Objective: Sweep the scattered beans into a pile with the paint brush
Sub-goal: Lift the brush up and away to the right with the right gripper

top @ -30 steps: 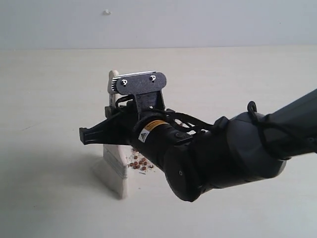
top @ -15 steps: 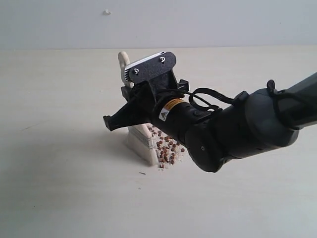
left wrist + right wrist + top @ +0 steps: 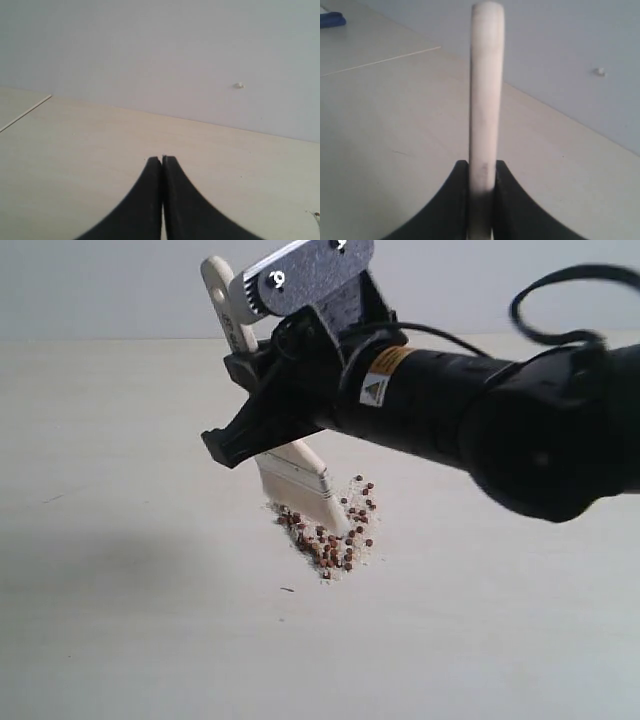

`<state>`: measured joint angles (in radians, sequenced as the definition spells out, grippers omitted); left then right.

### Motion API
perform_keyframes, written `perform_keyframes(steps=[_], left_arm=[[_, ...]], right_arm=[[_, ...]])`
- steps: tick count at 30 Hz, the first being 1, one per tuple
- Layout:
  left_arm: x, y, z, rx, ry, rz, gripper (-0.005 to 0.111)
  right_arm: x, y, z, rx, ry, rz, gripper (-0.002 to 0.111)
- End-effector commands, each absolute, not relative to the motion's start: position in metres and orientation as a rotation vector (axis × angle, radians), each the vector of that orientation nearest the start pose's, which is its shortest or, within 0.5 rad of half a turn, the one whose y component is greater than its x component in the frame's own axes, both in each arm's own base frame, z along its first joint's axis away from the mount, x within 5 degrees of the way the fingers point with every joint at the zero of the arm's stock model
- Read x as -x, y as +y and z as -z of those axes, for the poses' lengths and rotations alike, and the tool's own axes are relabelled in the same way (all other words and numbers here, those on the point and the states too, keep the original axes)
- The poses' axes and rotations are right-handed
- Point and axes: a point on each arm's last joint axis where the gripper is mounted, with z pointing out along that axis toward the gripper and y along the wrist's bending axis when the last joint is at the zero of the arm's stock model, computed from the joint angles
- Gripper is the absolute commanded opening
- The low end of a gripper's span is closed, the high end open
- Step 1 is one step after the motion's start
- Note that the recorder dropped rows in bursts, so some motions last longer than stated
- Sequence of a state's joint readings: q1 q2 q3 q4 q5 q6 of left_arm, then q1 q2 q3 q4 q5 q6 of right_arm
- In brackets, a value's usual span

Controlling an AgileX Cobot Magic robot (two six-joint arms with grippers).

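My right gripper (image 3: 232,446) is shut on the pale wooden handle of the paint brush (image 3: 297,478), and the handle end sticks up past the gripper. In the right wrist view the handle (image 3: 486,90) stands clamped between the black fingers of that gripper (image 3: 481,167). The whitish bristles slant down to the right, their tip over the middle of the beans (image 3: 334,540). The beans lie with pale crumbs in one loose pile on the pale table (image 3: 120,540). My left gripper (image 3: 161,159) shows only in its own wrist view, shut on nothing above bare table.
A lone dark speck (image 3: 287,589) lies just below and left of the pile. A blue object (image 3: 330,20) sits far off at a table corner. A seam line (image 3: 380,61) crosses the table. The grey wall carries a small white mark (image 3: 239,85).
The right arm has swept the brush rightward, pushing the beans together, then risen and tilted. The bristles no longer press flat on the table.
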<state>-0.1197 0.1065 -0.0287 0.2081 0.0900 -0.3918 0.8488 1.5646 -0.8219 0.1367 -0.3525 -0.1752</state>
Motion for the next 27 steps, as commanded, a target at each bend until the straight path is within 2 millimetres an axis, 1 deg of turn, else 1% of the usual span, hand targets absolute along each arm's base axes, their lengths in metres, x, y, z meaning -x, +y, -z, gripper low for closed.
perform_keyframes(steps=[1,3,5,8,12,15,18,21,24,27], left_arm=[[-0.064,-0.006,-0.207,0.071,1.652,0.227,0.0],[-0.064,-0.006,-0.207,0.071,1.652,0.227,0.0],[-0.064,-0.006,-0.207,0.071,1.652,0.227,0.0],[-0.064,-0.006,-0.207,0.071,1.652,0.227,0.0],[-0.064,-0.006,-0.207,0.071,1.652,0.227,0.0],[-0.064,-0.006,-0.207,0.071,1.652,0.227,0.0],[-0.064,-0.006,-0.207,0.071,1.652,0.227,0.0],[-0.064,-0.006,-0.207,0.071,1.652,0.227,0.0],[-0.064,-0.006,-0.207,0.071,1.652,0.227,0.0],[-0.064,-0.006,-0.207,0.071,1.652,0.227,0.0]], right_arm=[[-0.21,0.228,-0.271,0.822,1.79,-0.491,0.0],[-0.206,0.217,-0.281,0.779,1.824,-0.51,0.0],[-0.205,0.206,-0.288,0.725,1.831,-0.522,0.0],[-0.206,0.192,-0.29,0.67,1.834,-0.507,0.0],[-0.214,0.176,-0.288,0.62,1.854,-0.462,0.0],[-0.223,0.166,-0.288,0.687,1.811,-0.343,0.0],[-0.235,0.153,-0.29,0.757,1.732,-0.184,0.0],[-0.248,0.141,-0.291,0.748,1.677,-0.067,0.0],[-0.261,0.128,-0.291,0.564,1.684,-0.055,0.0],[-0.275,0.117,-0.284,0.427,1.679,0.027,0.0]])
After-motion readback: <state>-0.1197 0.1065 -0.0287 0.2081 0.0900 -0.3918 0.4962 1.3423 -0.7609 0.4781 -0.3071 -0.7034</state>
